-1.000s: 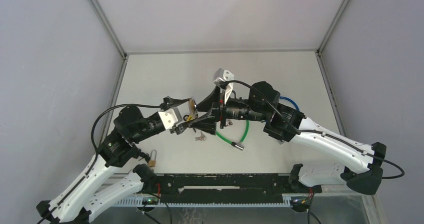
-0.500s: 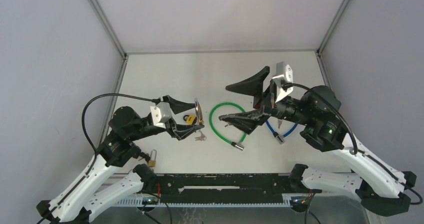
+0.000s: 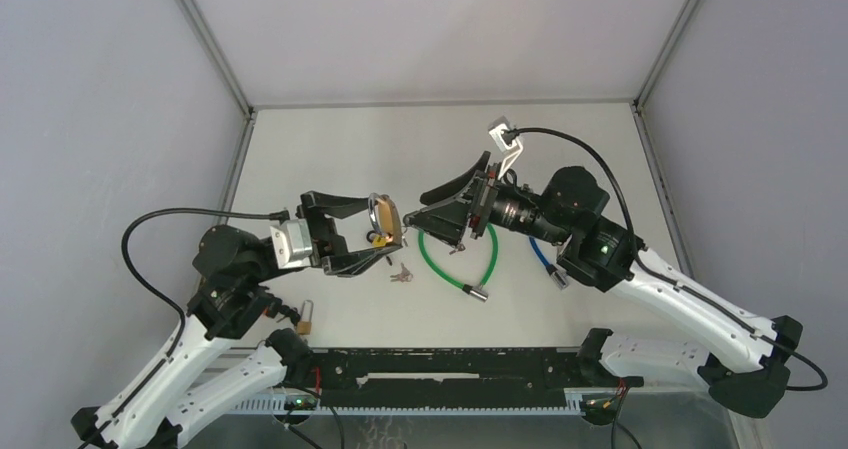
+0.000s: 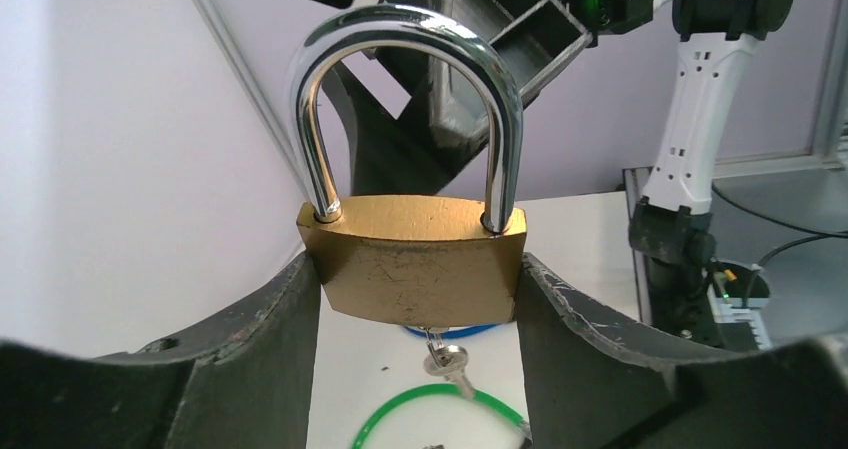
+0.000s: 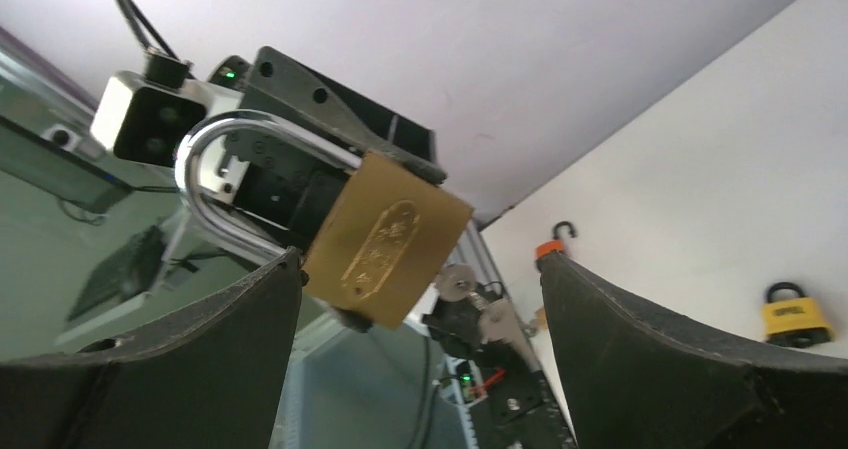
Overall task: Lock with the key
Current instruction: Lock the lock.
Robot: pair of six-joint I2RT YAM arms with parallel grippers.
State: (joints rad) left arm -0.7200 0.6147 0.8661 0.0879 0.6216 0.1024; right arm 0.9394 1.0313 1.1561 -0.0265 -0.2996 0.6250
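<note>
The left gripper (image 3: pixel 378 231) has its jaws partly closed, clamped on the two sides of the brass padlock (image 4: pixel 415 269) and holding it up off the table (image 3: pixel 330 159). Both legs of the padlock's shackle (image 4: pixel 405 39) meet the body. A key (image 4: pixel 447 357) sticks out of the padlock's underside.

The right gripper (image 3: pixel 415 209) is just beside the padlock on its far side from the left gripper. Its jaws are spread wide and hold nothing. I cannot tell whether the tips touch the padlock.

On the table under and just past the padlock lies a green cable loop (image 3: pixel 470 264). A blue cable (image 3: pixel 545 259) lies beyond that, largely covered by the right arm. A loose bunch of keys (image 3: pixel 401 274) lies just below the padlock. A small padlock (image 3: pixel 305 316) lies well apart from it, near the left arm's base. A yellow padlock (image 5: pixel 797 314) sits on the table close behind the brass one. From above it shows between the left jaws, partly hidden.

The keyhole itself is out of sight.
</note>
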